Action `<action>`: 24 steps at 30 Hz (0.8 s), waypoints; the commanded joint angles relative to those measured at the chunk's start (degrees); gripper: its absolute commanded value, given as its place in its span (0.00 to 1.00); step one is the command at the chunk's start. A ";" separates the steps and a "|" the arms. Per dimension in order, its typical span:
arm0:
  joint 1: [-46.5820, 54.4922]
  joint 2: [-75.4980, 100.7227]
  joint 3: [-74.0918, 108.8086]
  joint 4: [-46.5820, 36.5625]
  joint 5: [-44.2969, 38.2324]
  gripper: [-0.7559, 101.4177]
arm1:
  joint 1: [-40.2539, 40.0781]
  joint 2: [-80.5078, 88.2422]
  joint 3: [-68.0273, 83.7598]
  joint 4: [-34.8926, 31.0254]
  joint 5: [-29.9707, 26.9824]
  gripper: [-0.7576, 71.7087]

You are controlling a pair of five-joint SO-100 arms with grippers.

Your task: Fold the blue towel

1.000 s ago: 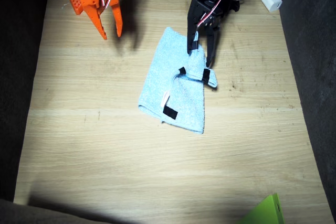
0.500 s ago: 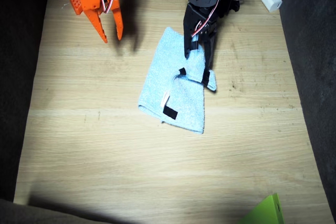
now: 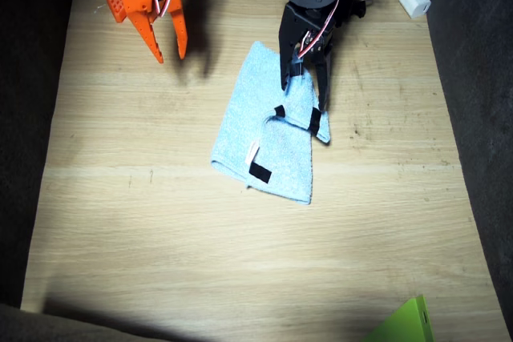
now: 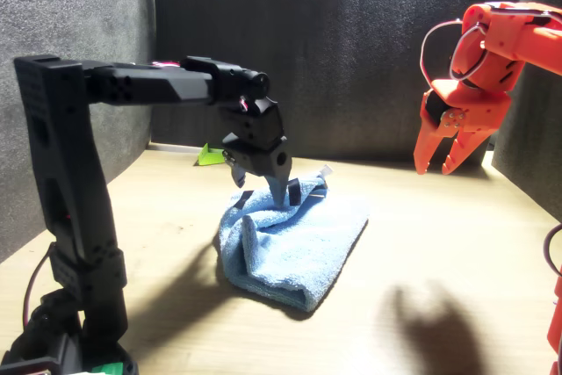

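Where the blue towel lies near the middle of the pale wooden bench, it is already doubled over on itself: a light turquoise terry cloth, roughly rectangular but slanted, its upper layer rumpled, with short black tape strips showing at several edges and a small white tag by the fold. In the front view the blue towel bulges into a soft rolled fold at its near edge, one corner lifted above the rest. The left arm's black claw points down at the towel's far side, its fingers narrowly apart, a raised bit of cloth with a black strip between them; whether they actually pinch the cloth is hard to make out, as the fingers hide the contact in both views. The right arm's orange claw hangs clear of the bench well away from the towel, its two fingers slightly parted with nothing between them. At the picture's bottom edge a lime-green piece is cut off, only a corner showing.
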 commanded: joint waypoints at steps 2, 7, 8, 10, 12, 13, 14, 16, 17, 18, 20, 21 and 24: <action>3.43 5.54 -2.11 0.97 1.58 0.44 | 1.14 3.34 0.53 1.58 0.09 0.28; 5.19 9.84 -0.62 1.05 3.52 0.43 | 2.29 5.01 0.44 2.99 0.00 0.28; 5.45 10.55 -0.53 1.05 3.60 0.43 | 2.55 5.27 0.44 3.25 0.00 0.28; 5.98 12.13 -0.79 1.49 3.43 0.43 | 2.90 5.89 0.62 3.60 0.00 0.28; 6.86 14.68 -1.05 1.67 2.37 0.43 | 2.81 6.15 0.70 3.96 0.09 0.27; 7.47 16.00 -0.97 1.67 1.67 0.44 | 2.72 6.50 0.70 4.04 0.00 0.27; 8.17 17.40 -0.79 1.41 0.62 0.45 | 2.46 7.03 0.70 4.04 -0.09 0.27; 10.02 20.21 0.44 1.14 -2.02 0.48 | 2.02 8.17 0.70 4.04 -0.44 0.27; 11.07 21.62 1.76 0.44 -3.60 0.47 | 1.76 8.88 0.70 4.04 -0.53 0.25; 12.22 23.38 3.87 -0.62 -4.92 0.44 | 1.41 9.93 0.88 4.04 -0.79 0.24; 14.50 27.42 10.99 -3.60 -5.54 0.39 | 0.44 12.57 2.02 3.78 -1.93 0.19; 15.73 29.97 15.21 -5.80 -5.54 0.35 | -0.18 14.41 3.43 2.99 -2.55 0.11; 19.25 37.71 26.37 -8.53 -5.36 0.21 | -2.29 20.65 9.58 0.88 -5.36 0.01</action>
